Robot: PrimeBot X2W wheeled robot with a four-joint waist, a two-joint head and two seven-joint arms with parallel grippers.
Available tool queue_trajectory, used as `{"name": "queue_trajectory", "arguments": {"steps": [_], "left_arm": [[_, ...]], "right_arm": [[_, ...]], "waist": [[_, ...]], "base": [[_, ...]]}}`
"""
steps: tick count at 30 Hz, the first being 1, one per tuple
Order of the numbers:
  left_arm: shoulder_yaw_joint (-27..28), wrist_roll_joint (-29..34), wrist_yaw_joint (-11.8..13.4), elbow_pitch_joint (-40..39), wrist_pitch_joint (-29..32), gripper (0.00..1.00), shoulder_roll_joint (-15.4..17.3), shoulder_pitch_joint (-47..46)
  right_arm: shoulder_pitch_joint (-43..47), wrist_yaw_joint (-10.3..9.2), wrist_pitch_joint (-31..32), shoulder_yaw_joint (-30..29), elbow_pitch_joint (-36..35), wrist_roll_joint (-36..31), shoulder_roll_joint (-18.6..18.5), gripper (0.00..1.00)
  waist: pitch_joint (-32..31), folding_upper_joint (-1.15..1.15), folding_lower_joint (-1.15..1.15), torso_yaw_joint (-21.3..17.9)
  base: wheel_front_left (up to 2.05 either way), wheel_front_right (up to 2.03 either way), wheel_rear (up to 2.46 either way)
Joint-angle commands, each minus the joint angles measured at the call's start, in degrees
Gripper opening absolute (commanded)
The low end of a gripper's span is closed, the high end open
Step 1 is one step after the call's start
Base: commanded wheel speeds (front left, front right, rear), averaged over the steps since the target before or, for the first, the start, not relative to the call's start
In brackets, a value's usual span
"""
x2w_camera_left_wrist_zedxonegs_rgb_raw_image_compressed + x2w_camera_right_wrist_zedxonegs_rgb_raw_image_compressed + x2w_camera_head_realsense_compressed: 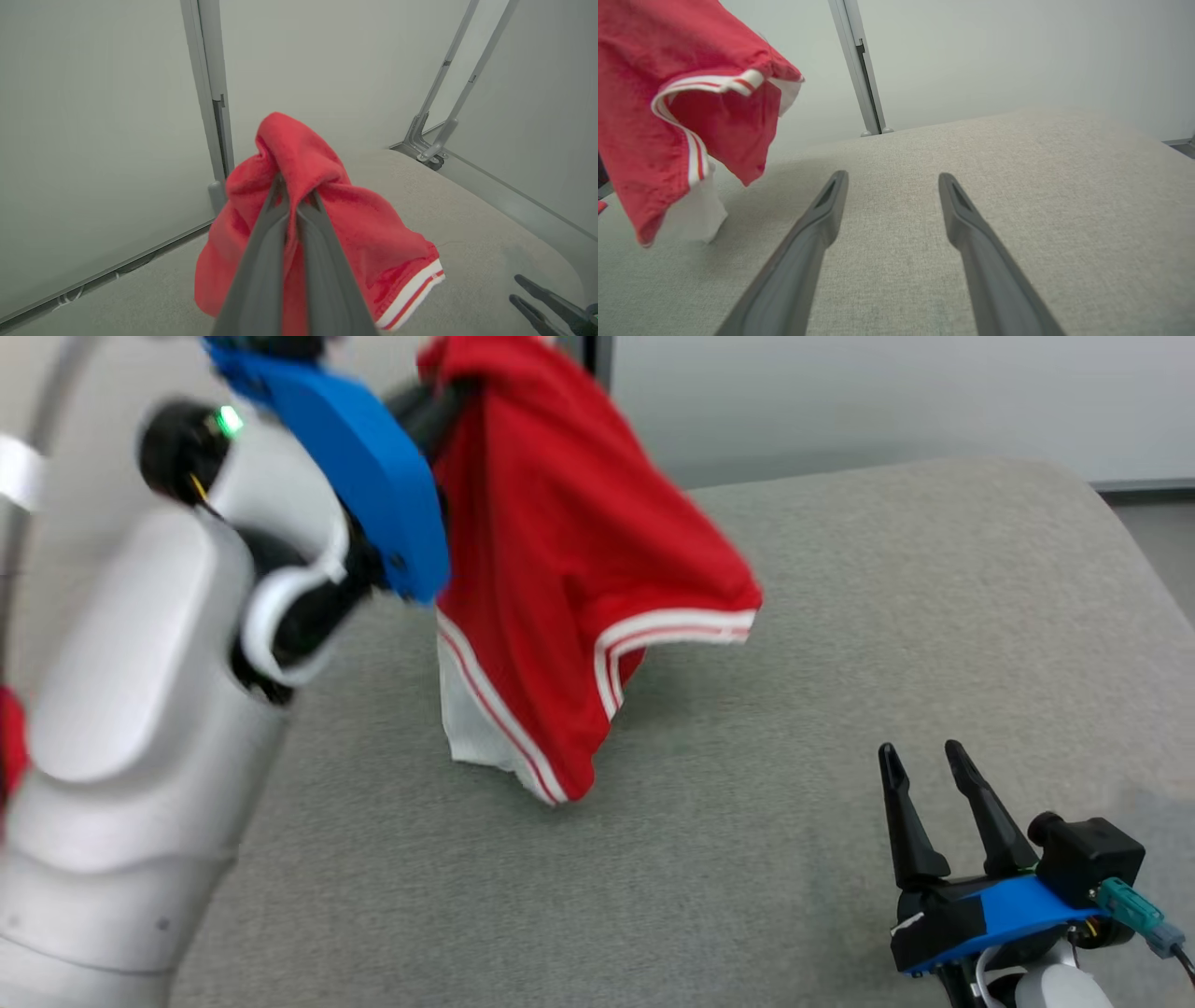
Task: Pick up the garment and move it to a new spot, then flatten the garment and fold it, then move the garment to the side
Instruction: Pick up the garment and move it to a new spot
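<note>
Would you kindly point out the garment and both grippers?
garment (560, 541): head view, middle of hanging cloth.
left gripper (296, 189): left wrist view, between shut fingertips.
right gripper (893, 177): right wrist view, between open fingertips.

A grey fabric-covered pad (840, 663) spreads across the head view, its rounded far corner at two o'clock. The red garment (560, 569) hangs over it, white lower edge near seven o'clock; contact with the fabric cannot be told.
</note>
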Motion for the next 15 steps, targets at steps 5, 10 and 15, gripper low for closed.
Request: {"name": "queue_trajectory", "arguments": {"steps": [5, 10, 15], "left_arm": [[-3.5, 2.7, 1.6, 8.3, -5.1, 0.0, -2.7, 8.5], [-6.0, 3.8, 2.0, 16.0, -9.4, 1.0, -5.6, 13.6], [-5.2, 2.3, 1.5, 20.0, -16.1, 1.0, -9.0, 17.3]], "right_arm": [[-1.1, 0.03, -1.0, 0.2, 0.8, 0.8, -0.1, 1.0], [-0.6, 0.03, -1.2, -0.1, 1.2, 0.5, -0.1, 1.0], [-0.5, 0.03, -0.6, 0.1, 1.2, 0.1, -0.1, 1.0]], "waist": [[1.8, 0.0, 0.0, -4.9], [1.7, 0.0, 0.0, -5.0], [0.2, 0.0, 0.0, -3.1]], "base": [[0.0, 0.0, 0.0], [0.0, 0.0, 0.0], [0.0, 0.0, 0.0]]}}
